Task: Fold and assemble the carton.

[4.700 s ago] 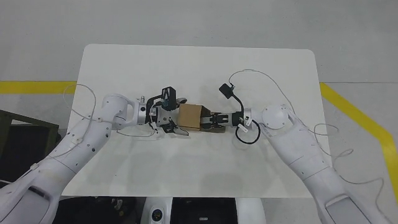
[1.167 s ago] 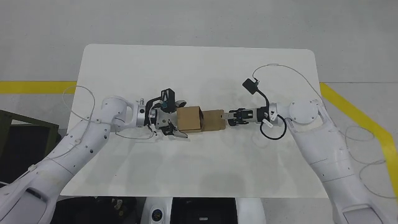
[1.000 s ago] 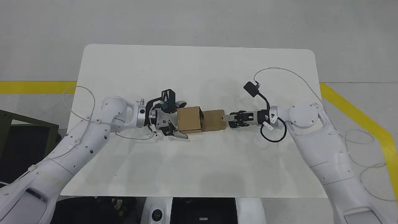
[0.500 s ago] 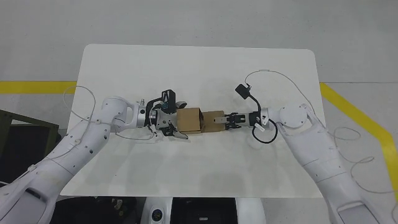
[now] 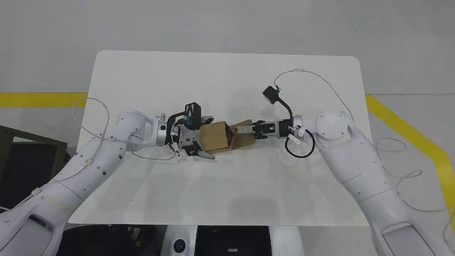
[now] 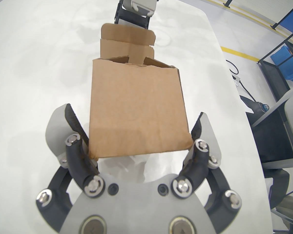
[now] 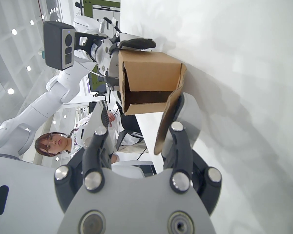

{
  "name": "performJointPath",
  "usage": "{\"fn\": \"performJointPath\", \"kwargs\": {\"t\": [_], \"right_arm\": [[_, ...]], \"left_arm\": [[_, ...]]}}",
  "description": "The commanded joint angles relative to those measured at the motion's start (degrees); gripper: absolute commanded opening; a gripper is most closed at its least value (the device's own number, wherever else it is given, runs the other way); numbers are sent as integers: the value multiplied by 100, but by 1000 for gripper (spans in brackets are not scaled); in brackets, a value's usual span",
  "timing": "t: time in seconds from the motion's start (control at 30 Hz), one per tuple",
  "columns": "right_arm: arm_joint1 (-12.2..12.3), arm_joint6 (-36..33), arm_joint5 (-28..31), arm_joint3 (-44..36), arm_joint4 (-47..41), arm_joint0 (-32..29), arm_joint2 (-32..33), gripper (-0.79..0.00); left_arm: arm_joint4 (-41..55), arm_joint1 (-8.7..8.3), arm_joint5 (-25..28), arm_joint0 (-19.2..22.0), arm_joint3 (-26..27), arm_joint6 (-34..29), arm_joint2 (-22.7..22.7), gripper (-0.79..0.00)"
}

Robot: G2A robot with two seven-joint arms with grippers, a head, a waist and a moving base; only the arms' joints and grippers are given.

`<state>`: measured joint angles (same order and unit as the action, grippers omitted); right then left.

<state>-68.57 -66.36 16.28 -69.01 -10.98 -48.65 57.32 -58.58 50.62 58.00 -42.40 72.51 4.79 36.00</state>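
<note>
Carton [image 5: 215, 136] is held on its side above the middle of the tabletop [image 5: 298, 78]. The left gripper [image 6: 135, 116] has its fingers clamped on the two sides of the end away from the flap [image 7: 164, 125]. The right gripper [image 7: 141, 103] has its fingers wide apart, grasping nothing, with one finger pressed against the back of that loose flap. The risk, as I judge it, is the flap buckling or slipping off the finger, or the push skewing the carton in the left grip.

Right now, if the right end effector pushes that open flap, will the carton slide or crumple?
The flap likely bends easily at its crease. The carton looks empty, probably light, but the left end effector clamps it, so sliding seems unlikely.
</note>
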Motion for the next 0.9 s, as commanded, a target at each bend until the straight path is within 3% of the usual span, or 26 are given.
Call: {"fn": "performJointPath", "kwargs": {"t": [0.0, 0.17, 0.43, 0.63, 0.87], "right_arm": [[-17, -19, 35, -10, -112, 14, -40, -296], [-70, -36, 83, -16, -279, 91, -183, -336], [-110, -46, 133, 82, -390, 198, -278, -329], [-149, -122, 172, 229, -712, 148, -358, -428], [-211, -115, 237, 379, -900, 154, -495, -471]], "left_arm": [[1, -4, 0, 6, -2, -6, -8, 0], [-7, -13, 0, 10, 3, 11, -13, 0], [-6, -25, 0, 16, 5, 27, -29, 0], [-9, -34, 0, 21, 9, 38, -37, 0], [2, -44, 0, 23, 12, 37, -52, 0]]}}
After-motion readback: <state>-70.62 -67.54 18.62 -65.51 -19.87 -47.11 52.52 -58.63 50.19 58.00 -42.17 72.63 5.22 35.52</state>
